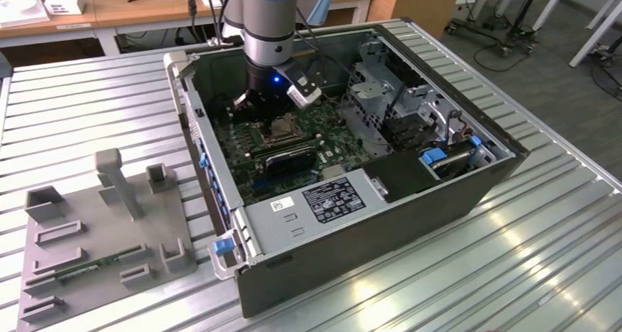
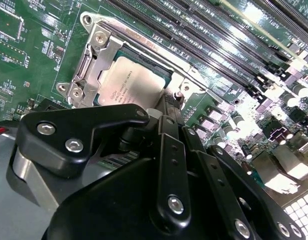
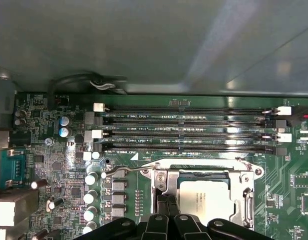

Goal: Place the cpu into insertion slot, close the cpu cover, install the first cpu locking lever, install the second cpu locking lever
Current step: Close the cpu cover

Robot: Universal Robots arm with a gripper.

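1. already seated: cpu (image 3: 203, 197) lies flat in the insertion slot (image 1: 282, 128), with the cpu cover (image 3: 246, 200) down around it.
2. gripper (image 3: 167, 199) jaws together, gripping nothing; tips sit at the cover's edge, near the locking lever (image 3: 126, 170).
3. judgement: lever step in hand. press on the wire only, steady and square, clear of the chip's lid and the memory slots (image 3: 188, 130) beside the socket.

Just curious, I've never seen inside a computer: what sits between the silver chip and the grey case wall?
In the first wrist view, four long memory slots lie between the cpu and the case wall.
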